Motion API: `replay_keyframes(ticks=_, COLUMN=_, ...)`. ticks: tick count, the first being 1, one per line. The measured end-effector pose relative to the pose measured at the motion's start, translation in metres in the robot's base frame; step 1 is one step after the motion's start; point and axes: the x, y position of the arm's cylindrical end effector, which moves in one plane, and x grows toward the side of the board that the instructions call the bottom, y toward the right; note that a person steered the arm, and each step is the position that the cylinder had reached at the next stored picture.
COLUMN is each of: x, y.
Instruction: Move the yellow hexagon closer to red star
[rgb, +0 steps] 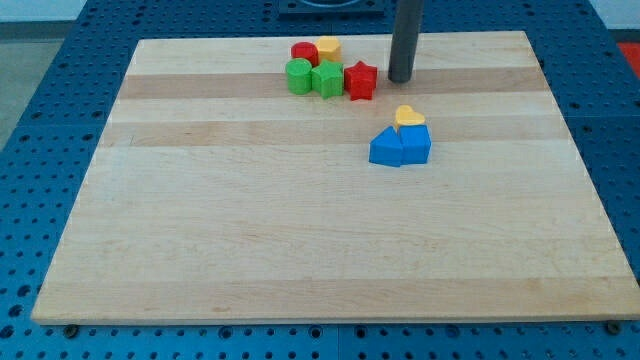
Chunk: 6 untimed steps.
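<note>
My tip (400, 79) sits near the board's top edge, just to the view's right of the red star (361, 80), a thin gap between them. No jaws on this rod, so nothing is clasped; it only stands on the wooden board (300, 240). The yellow hexagon (328, 47) is tucked at the very top of the cluster, close to the board's top edge, touching the red cylinder (304, 53) on its left. Below them sit the green cylinder (298, 76) and a green block (327, 79), with the star at the row's right end. Lower right, a yellow heart (407, 116) rests against two blue blocks (400, 146). The whole lower half of the board lies open.
</note>
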Motion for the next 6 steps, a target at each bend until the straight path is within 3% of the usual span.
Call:
replay_keyframes(ticks=3, x=-0.080, y=-0.068)
replay_keyframes(ticks=6, x=-0.065, y=-0.164)
